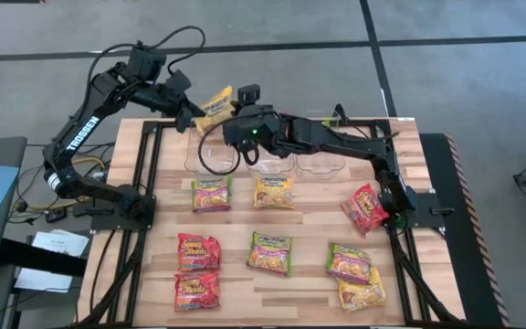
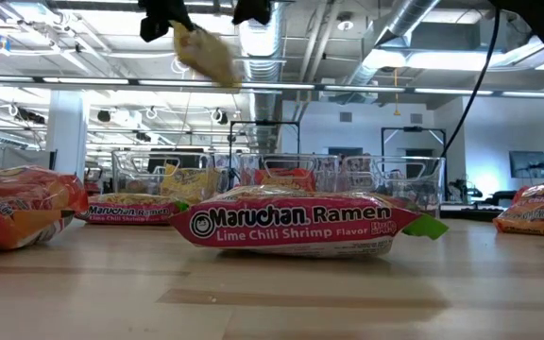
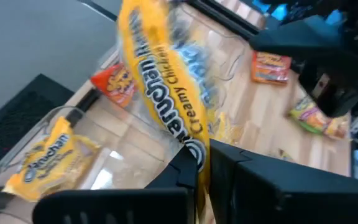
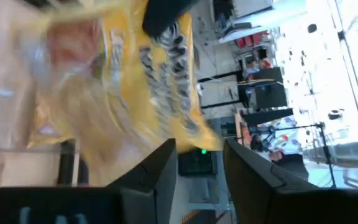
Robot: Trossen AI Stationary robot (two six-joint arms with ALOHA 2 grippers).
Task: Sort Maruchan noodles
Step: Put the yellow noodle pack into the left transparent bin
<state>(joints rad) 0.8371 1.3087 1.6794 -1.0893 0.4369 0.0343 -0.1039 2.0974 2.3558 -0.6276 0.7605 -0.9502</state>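
A yellow Maruchan noodle packet [image 1: 215,108] hangs in the air above the clear bins at the table's far side, with my left gripper [image 1: 194,117] shut on it. My right gripper [image 1: 234,117] is next to the packet on its right side, open; its fingers [image 4: 160,171] stand apart just short of the packet's corner [image 4: 201,140]. Several other packets in red, green and yellow lie flat on the table, among them a green one [image 1: 269,251] and a red one [image 1: 198,251]. One yellow packet [image 3: 42,162] lies inside a bin. My left gripper pinches one end of the yellow packet [image 3: 196,149] between its two fingers. The fingers come from the table's far left, slanting down. The packet sticks out beyond them, tilted [image 2: 206,52], lifted clear of the bins and the table.
Three clear bins [image 1: 272,166] stand in a row at the far middle of the wooden table [image 1: 299,292]. A pink lime chili shrimp packet [image 2: 296,225] lies close before the low camera. Black frame rails [image 1: 149,183] run along both table sides.
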